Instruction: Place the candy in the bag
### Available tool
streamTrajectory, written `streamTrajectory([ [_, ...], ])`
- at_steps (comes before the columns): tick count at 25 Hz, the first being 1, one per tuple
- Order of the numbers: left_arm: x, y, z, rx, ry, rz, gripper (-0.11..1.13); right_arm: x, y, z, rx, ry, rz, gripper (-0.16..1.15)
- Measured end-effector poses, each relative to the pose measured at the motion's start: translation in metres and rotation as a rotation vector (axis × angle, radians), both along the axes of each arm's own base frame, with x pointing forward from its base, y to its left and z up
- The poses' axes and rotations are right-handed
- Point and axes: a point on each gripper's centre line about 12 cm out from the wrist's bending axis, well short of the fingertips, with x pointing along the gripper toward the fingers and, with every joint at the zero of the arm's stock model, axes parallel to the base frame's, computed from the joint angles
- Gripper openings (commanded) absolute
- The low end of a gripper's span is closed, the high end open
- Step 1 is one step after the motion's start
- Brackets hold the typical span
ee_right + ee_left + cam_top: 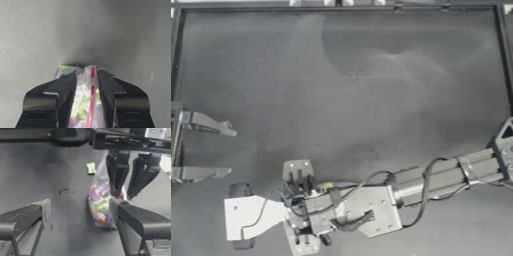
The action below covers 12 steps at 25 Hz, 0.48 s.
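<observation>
Right gripper (86, 75): reaches across the dark table (345, 75) to its near edge, left of the middle; its two dark jaws are closed to a narrow gap, pinching the top of the bag at the seal strip.
Bag: clear plastic zip bag (102, 205) with a pink-red seal strip and pink, green, purple and white sweets showing through; it hangs upright from the right gripper's jaws, near the table's near edge.
Left gripper (80, 210): at the near-left part of the table, jaws spread wide apart and holding nothing; one jaw is just beside the bag's lower part.
Candy: small pale yellow-green wrapped sweet (91, 167), seen beyond the bag, close to its upper edge.
</observation>
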Motion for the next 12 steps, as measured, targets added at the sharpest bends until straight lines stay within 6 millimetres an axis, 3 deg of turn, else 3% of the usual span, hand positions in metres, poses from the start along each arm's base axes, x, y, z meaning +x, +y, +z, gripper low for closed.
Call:
streamTrajectory([
  [12,0.0,-0.0003,0.0,0.0,0.0,-0.002,1.0,0.0002,0.0006,0.0051,-0.001,-0.005,-0.001,0.7],
])
